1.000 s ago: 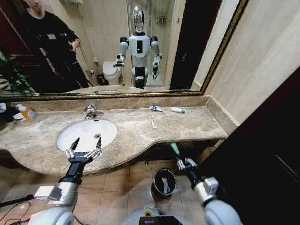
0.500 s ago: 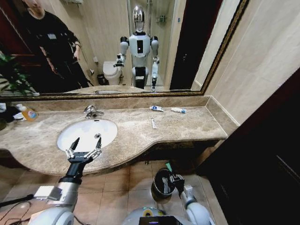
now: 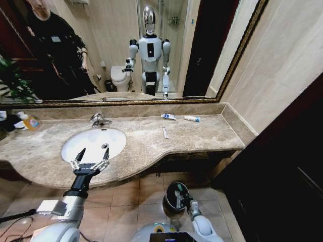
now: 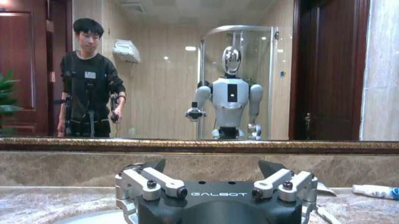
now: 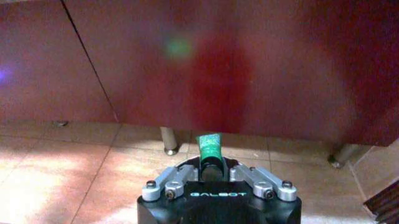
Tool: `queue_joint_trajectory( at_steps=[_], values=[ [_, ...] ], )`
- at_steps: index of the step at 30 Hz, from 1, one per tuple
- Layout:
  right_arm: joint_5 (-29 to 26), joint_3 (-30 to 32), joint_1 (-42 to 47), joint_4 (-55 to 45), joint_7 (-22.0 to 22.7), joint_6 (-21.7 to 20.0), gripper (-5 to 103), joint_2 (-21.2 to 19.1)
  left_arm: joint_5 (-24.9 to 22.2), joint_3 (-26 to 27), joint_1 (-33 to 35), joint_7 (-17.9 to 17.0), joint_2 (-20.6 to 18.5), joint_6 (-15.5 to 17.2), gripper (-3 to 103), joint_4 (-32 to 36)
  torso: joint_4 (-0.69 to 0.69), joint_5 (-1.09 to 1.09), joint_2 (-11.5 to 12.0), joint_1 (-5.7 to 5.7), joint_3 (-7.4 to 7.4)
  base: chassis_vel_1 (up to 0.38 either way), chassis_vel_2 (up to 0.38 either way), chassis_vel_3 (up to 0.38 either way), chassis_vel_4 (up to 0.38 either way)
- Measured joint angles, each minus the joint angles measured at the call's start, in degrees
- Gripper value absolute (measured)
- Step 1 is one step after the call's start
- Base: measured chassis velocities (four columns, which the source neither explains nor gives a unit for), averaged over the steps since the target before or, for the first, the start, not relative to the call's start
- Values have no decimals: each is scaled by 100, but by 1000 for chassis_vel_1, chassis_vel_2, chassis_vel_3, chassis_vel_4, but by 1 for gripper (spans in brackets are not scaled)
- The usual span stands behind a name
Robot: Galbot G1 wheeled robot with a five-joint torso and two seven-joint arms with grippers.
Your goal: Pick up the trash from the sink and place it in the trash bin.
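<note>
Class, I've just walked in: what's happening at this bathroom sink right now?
The right gripper is shut on a green-black tube, low beside the trash bin on the floor. The left gripper hovers open over the sink. Two white-and-blue tubes and a thin white stick lie on the countertop.

This is a bathroom, of the polished kind found in a hotel or a well-kept home. A white oval sink (image 3: 94, 144) with a chrome faucet (image 3: 99, 120) is set into a beige-brown marble counter (image 3: 151, 138) along the wall. Above the counter's back edge hangs a wide mirror (image 3: 126, 50) in a dark gilt frame; it reflects a toilet (image 3: 120, 78) and a glass shower stall (image 4: 240, 79). The walls are beige tile, the floor (image 3: 126, 201) is tan tile, and a small black bin (image 3: 176, 196) stands below the counter's front edge.
</note>
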State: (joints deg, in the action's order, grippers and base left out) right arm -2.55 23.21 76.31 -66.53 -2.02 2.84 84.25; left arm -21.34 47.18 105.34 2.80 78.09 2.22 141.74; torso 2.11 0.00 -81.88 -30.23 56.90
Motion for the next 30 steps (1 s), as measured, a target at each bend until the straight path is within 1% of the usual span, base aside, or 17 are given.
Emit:
queue_joint_trajectory(
  at_steps=[4,10,11,12,14,15,17,18,19,20,21,22,23,24,27,28,30],
  values=[
    [13,-9,-144,316,1,119,21,-6,0,0,0,0,0,0,100,0,0,0,0,0,0,0,0,0,0],
    [33,-19,-125,326,7,101,20,17,0,0,0,0,0,0,100,0,0,0,0,0,0,0,0,0,0],
    [31,-19,-118,311,9,92,25,21,0,0,0,0,0,0,100,0,0,0,0,0,0,0,0,0,0],
    [17,-19,-107,282,11,78,25,26,0,0,0,0,0,0,100,0,0,0,0,0,0,0,0,0,0],
    [-19,-20,-81,222,16,48,35,38,0,0,0,0,0,0,100,0,0,0,0,0,0,0,0,0,0],
    [-19,-20,-81,222,16,48,35,38,0,0,0,0,0,0,100,0,0,0,0,0,0,0,0,0,0],
    [-33,-20,-47,169,20,38,47,42,0,0,0,0,0,0,100,0,0,0,0,0,0,0,0,0,0],
    [-34,-21,-40,158,20,38,47,41,0,0,0,0,0,0,100,0,0,0,0,0,0,0,0,0,0],
    [-34,-24,-29,139,20,36,52,36,0,0,0,0,0,0,100,0,0,0,0,0,0,0,0,0,0],
    [-34,-24,-29,139,20,36,52,36,0,0,0,0,0,0,100,0,0,0,0,0,0,0,0,0,0],
    [-35,-25,-19,122,24,36,63,27,0,0,0,0,0,0,100,0,0,0,0,0,0,0,0,0,0],
    [-36,-24,-11,104,29,36,63,23,0,0,0,0,0,0,100,0,0,0,0,0,0,0,0,0,0],
    [-37,-23,-2,88,30,34,68,19,0,0,0,0,0,0,100,0,0,0,0,0,0,0,0,0,0],
    [-37,-23,-2,88,30,34,68,19,0,0,0,0,0,0,100,0,0,0,0,0,0,0,0,0,0],
    [-42,-20,36,24,31,30,85,-4,0,0,0,0,0,0,100,0,0,0,0,0,0,0,0,0,0],
    [-42,-20,36,24,31,30,85,-4,0,0,0,0,0,0,100,0,0,0,0,0,0,0,0,0,0],
    [-51,-17,67,-35,33,23,95,-12,0,0,0,0,0,0,100,0,0,0,0,0,0,0,0,0,0]
  ],
)
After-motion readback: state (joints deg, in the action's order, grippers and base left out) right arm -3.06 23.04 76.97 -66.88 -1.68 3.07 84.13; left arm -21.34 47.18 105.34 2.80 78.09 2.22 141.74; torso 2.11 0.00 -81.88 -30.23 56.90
